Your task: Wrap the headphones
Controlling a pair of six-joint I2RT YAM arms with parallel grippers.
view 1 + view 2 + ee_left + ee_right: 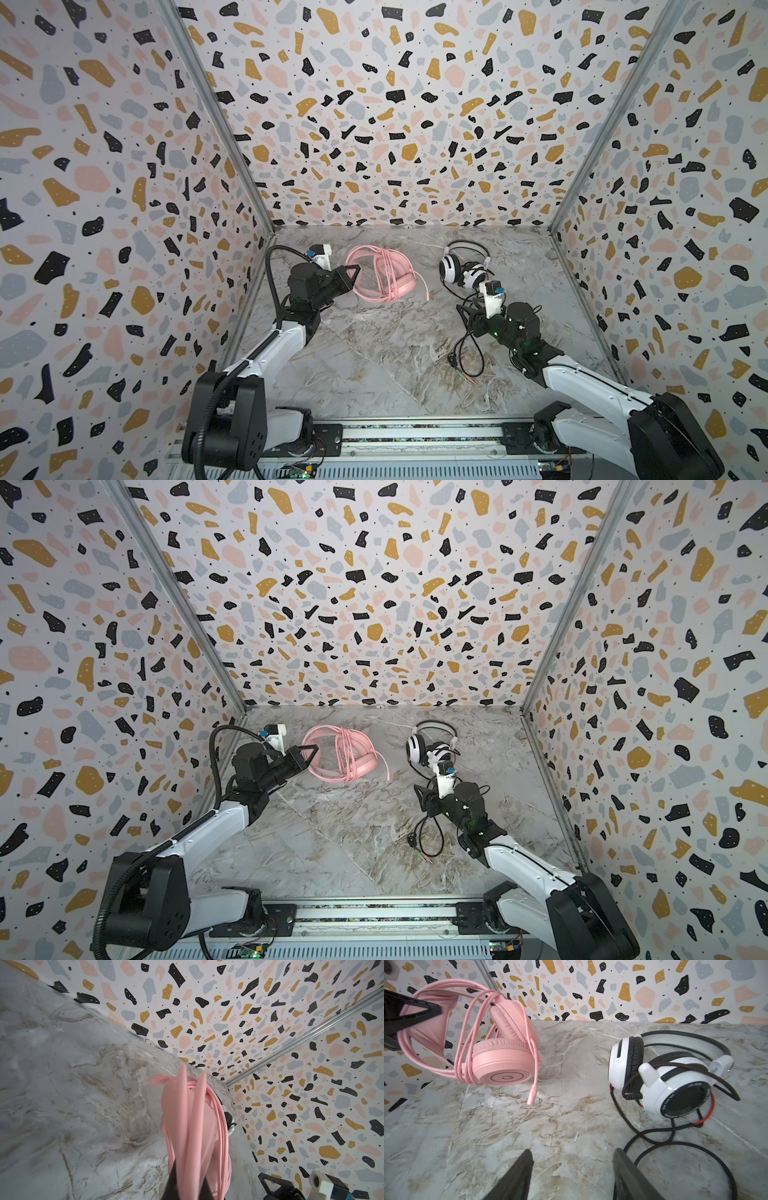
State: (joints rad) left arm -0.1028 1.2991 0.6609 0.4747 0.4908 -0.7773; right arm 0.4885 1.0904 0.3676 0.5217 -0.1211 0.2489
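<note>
Left arm (pixel 270 345): reaches from the near-left corner toward the far-left part of the surface (pixel 395 340), wrist rolled sideways. Right arm (pixel 582 374): reaches from the near-right corner, wrist low, pointing toward the far edge. Pink headphones (pixel 386 274): far-left part of the surface, with the pink cable (pixel 462 1074) looped round band and cups. White-and-black headphones (pixel 461 266): near the far edge, right of middle, well apart from the pink pair; the black cable (pixel 469 357) lies loose, trailing toward the near edge. Only the right wrist view shows the grip side-on: left fingers (pixel 436 1009) pinched together on the pink headband. Whether the lower cup rests on the surface cannot be told. Right fingers (pixel 521 1174): moderately parted, holding nothing, over bare surface, with the black cable just beside one.
</note>
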